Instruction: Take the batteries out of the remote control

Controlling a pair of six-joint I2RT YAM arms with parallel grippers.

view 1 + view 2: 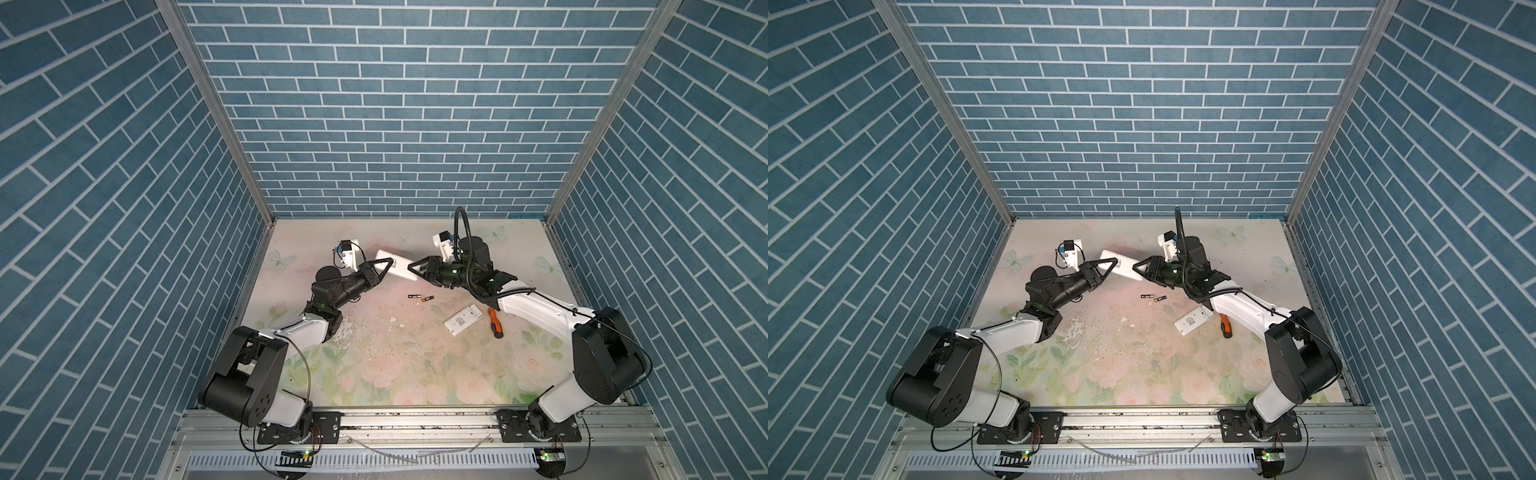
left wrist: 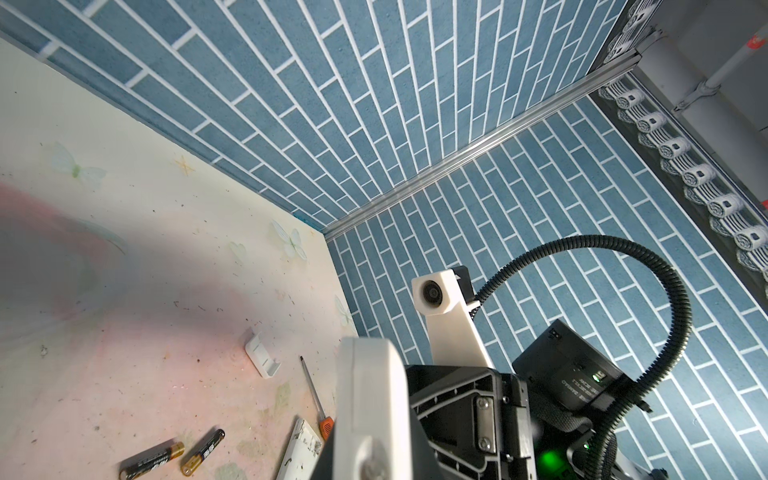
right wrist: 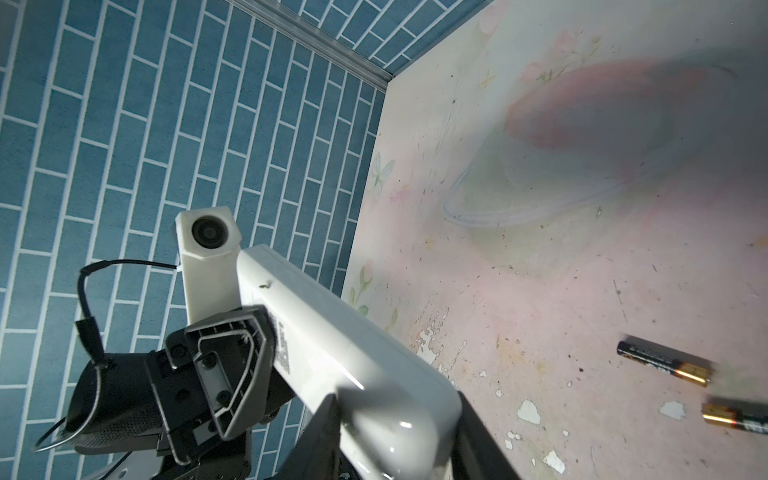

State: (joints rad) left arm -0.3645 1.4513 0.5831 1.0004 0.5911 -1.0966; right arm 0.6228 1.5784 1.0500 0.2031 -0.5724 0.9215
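White remote [image 1: 401,270] tight in left tool [image 1: 388,266], right tool [image 1: 413,269] grip unclear; cover [image 2: 262,358] solely in left wrist view.

Remote [image 1: 398,266] is white, batteries [image 1: 420,297] black-gold, table [image 1: 374,357] seemingly pastel floral.

Count: 2 batteries on the tabletop [image 1: 374,361] – first battery [image 1: 413,296], second battery [image 1: 428,298]. 2 white remotes – raised remote [image 1: 397,266], flat remote [image 1: 462,319]. 1 orange-handled screwdriver [image 1: 495,324]. 1 small white cover [image 2: 262,358], spotted in the left wrist view. 2 grippers – left gripper [image 1: 388,266], right gripper [image 1: 415,269].
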